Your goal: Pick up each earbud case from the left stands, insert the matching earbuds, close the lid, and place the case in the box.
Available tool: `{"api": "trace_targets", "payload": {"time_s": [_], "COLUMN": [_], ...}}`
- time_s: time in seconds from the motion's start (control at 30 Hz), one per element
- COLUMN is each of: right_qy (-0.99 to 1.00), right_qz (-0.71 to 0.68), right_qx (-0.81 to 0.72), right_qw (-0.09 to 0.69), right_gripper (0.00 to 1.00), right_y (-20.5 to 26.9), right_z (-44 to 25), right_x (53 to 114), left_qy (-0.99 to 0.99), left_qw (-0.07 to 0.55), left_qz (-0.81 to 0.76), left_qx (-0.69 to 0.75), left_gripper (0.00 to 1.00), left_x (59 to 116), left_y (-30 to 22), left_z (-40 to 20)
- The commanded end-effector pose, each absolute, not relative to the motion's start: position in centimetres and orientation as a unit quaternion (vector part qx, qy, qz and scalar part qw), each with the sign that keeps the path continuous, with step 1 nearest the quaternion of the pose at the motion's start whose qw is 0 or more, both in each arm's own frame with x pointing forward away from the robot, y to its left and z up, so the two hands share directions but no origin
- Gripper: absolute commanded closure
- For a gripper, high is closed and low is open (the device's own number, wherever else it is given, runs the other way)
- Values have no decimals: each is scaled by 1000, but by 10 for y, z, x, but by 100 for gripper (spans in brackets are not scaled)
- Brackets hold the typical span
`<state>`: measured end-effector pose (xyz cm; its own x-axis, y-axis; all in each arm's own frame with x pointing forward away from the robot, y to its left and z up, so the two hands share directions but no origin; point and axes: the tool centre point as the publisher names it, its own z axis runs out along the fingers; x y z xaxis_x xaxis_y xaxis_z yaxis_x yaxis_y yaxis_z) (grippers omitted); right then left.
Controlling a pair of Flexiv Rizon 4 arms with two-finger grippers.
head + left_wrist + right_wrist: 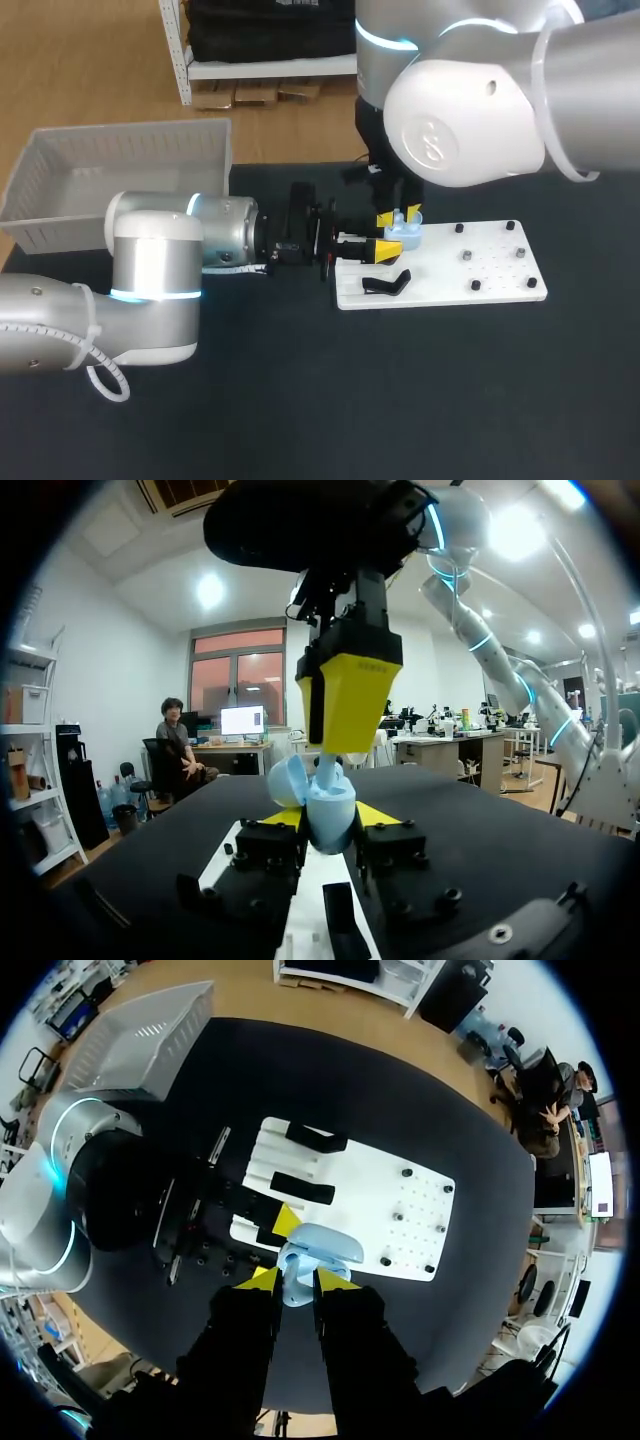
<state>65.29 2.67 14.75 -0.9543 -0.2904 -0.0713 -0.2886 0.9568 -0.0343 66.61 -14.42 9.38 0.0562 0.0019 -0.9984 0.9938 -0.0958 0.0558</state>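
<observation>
A light blue earbud case (330, 822) stands with its lid (288, 780) swung open, and my left gripper (330, 818) is shut on its body from both sides. It sits just above the white stand board (480, 270), near that board's left end. My right gripper (296, 1280) comes down from above, shut on a small light blue earbud (324, 771) whose lower end reaches into the open case. In the head view the case (408, 238) shows between the left gripper (388, 235) and the right gripper (399, 216). The inside of the case is hidden.
A black stand piece (385, 283) lies on the board's near left corner, with two more black stands (303, 1188) on its left part. Several small black pegs (460, 229) dot the board's right half. A grey box (120, 180) stands at the table's far left.
</observation>
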Motion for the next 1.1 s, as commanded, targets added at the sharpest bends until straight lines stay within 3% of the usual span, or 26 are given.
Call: {"api": "trace_targets", "payload": {"time_s": [0.03,1.1], "right_qy": [988,988], "right_qz": [-11,-17], "right_qx": [-145,-148], "right_qw": [41,33], "right_gripper": [100,100], "right_y": [26,28], "right_z": [147,137], "right_x": [651,654], "left_qy": [463,463], "left_qw": [491,491], "left_qz": [-506,-506], "left_qx": [537,537], "left_gripper": [100,100], "left_x": [665,665], "left_y": [-144,-144], "left_z": [93,93]}}
